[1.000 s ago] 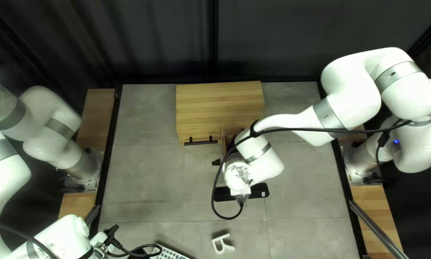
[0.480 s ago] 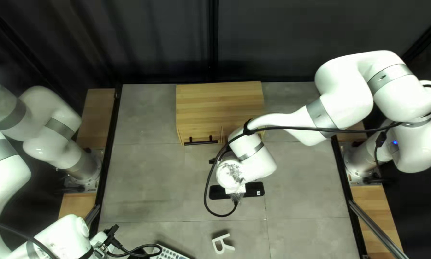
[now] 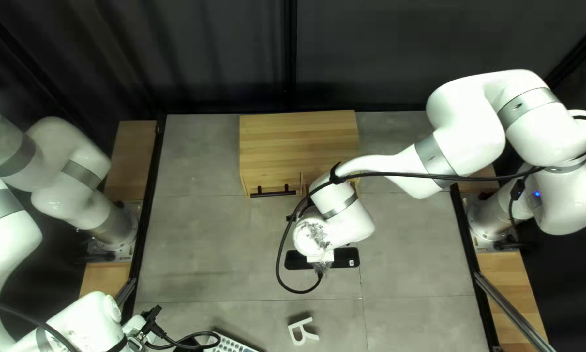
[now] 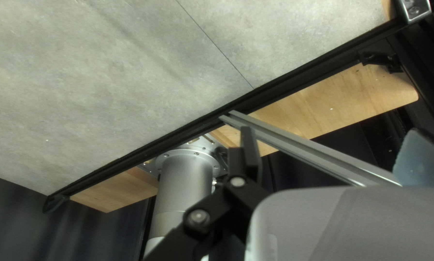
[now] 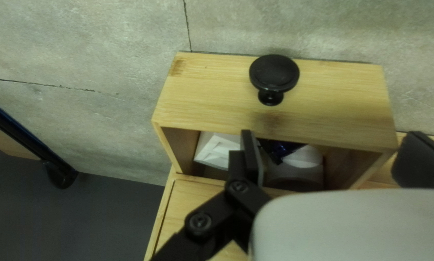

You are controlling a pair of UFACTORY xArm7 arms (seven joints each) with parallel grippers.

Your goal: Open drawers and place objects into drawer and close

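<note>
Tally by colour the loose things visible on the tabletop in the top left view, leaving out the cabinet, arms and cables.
White: 2 (letter R, part-visible keyboard)
Total: 2

Cabinet [image 3: 298, 140] behind letter [image 3: 299, 334]; keyboard [image 3: 226, 344] left of letter; objects [image 5: 218, 149] in drawer [image 5: 207, 92]

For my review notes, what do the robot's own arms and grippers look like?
Both the left arm and the right arm are glossy white and rounded, with silver-grey bands at the joints and black cables along them. The right arm shows a small blue light and dark smudges near its wrist. The left gripper and right gripper have black links with screws.
</note>
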